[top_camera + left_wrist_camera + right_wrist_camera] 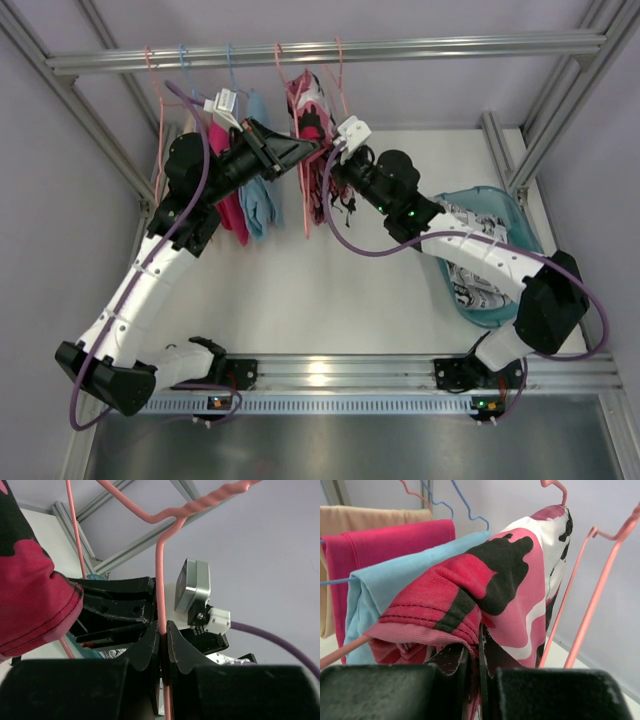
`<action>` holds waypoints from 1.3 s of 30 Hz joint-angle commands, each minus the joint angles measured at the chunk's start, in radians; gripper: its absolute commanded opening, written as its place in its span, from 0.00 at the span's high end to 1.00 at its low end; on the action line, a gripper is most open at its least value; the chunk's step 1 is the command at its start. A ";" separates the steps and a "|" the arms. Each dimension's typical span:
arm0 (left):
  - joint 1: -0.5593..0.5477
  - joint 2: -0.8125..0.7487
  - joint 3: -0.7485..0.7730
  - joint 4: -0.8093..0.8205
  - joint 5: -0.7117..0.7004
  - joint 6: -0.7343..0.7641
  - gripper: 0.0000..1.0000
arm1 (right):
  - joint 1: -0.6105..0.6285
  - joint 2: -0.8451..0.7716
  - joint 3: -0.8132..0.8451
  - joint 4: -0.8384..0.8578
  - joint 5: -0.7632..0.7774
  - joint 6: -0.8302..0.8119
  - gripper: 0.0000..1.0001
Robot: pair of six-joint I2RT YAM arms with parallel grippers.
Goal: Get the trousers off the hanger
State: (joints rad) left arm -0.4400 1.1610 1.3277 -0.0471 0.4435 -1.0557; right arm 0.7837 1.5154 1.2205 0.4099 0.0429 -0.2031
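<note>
Right wrist view: right gripper [481, 662] has its jaws together on a fold of the pink-red trousers [505, 580], biting low on the cloth near a stitched hem. The trousers are draped on a hanger at the far rail [400, 48], just right of the light-blue garment [395, 585]. Magenta garment [390, 540] and tan garment [365, 515] hang further left.

Left wrist view: left gripper [163, 635] is clamped on the wire of a pink hanger [160, 580], below its twisted neck. Looks like the trousers' own hanger, though I can't be fully sure.

Top view: teal basket [513, 205] sits right of the hangers, with comic-print trousers [468, 282] already in it.

Judgement: the step in hand is drawing the pink-red pair off.
- Left arm should hold the wire steady so the hook doesn't ride off the rail.
- Right arm should pull along the bar towards the near right, not straight down, so the cloth slides rather than drags the hanger.
- The bite is thin, so go slowly and watch for the fold slipping out.
- Keep clear of the light-blue garment alongside.
</note>
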 commanded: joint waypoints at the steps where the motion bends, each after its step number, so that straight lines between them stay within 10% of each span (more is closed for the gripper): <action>1: -0.003 -0.052 0.057 0.193 0.017 0.048 1.00 | -0.043 -0.053 0.094 0.024 -0.003 0.071 1.00; 15: -0.003 -0.020 0.093 0.208 0.031 0.002 1.00 | -0.046 -0.060 -0.027 0.090 -0.121 -0.025 1.00; 27: -0.005 0.016 0.131 0.208 0.023 -0.021 1.00 | 0.005 0.026 -0.027 0.193 -0.069 -0.056 0.51; 39: -0.005 0.037 0.151 0.207 0.021 -0.032 1.00 | 0.032 0.071 -0.029 0.300 -0.029 -0.030 0.34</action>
State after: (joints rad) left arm -0.4400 1.2270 1.3891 -0.0536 0.4515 -1.1236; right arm 0.7994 1.5806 1.1755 0.5838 0.0071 -0.2420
